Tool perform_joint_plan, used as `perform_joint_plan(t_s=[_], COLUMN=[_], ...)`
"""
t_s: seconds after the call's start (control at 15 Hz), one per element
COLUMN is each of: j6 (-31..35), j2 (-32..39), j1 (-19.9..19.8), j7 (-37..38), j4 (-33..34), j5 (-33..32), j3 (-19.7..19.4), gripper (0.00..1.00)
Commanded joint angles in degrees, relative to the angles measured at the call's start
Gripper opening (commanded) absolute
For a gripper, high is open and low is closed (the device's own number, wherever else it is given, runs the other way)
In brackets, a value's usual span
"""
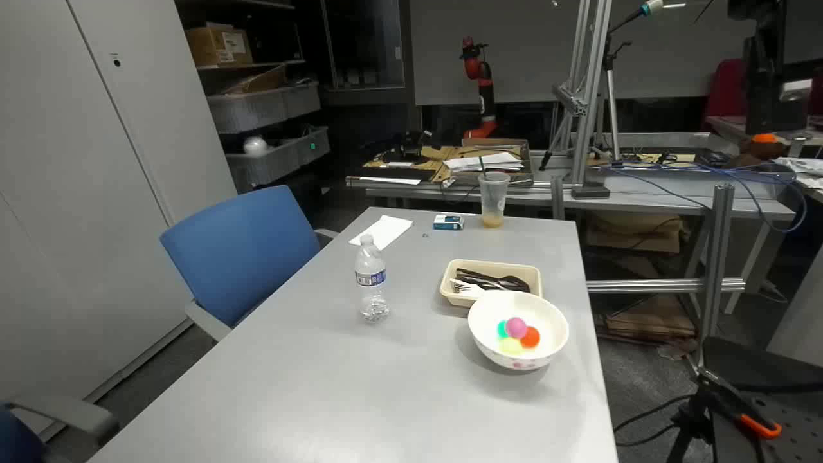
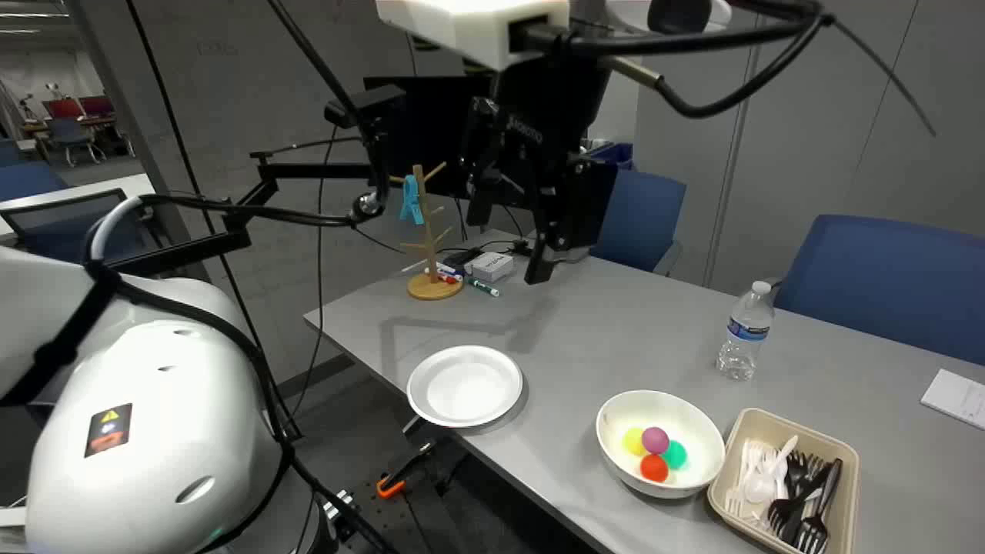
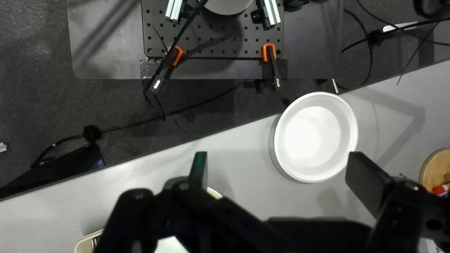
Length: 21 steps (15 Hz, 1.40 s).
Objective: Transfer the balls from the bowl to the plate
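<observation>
Several small balls lie together in the white bowl [image 2: 642,408]: a pink ball [image 2: 655,440], a red ball [image 2: 654,468], a green ball [image 2: 675,455] and a yellow ball [image 2: 633,441]. Both exterior views show the bowl [image 1: 487,313] with them. The bare white plate [image 2: 465,385] rests near the table edge beside the bowl. High over the table, my gripper [image 2: 509,237] stands open, nothing between its fingers. In the wrist view the plate [image 3: 313,137] appears between and beyond the open gripper [image 3: 280,166]; one finger hides most of the bowl [image 3: 213,193] and all the balls.
A beige tray [image 2: 848,481] of plastic cutlery stands right against the bowl's side. Behind them is an upright water bottle [image 2: 745,331]. A wooden peg stand [image 2: 435,288], markers and a white box [image 2: 489,266] occupy the far end. A plastic cup [image 1: 493,199] stands at another edge.
</observation>
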<state>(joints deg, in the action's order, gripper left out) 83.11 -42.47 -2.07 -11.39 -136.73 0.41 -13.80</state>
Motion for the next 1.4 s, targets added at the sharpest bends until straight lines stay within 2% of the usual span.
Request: perform_joint_plan(t_s=[0.0,0.93,1.33], j6=[-0.1,-0.1,3.5], j2=[0.3,0.4,-0.3], j1=[-1.2,-1.2,-2.2], j7=[-0.7,-0.7,1.1], j4=[0.1,0.1,-0.7], j5=[0.5,0.5,-1.5], j3=[0.9,0.9,2.1], gripper=[1.00,1.00,1.00])
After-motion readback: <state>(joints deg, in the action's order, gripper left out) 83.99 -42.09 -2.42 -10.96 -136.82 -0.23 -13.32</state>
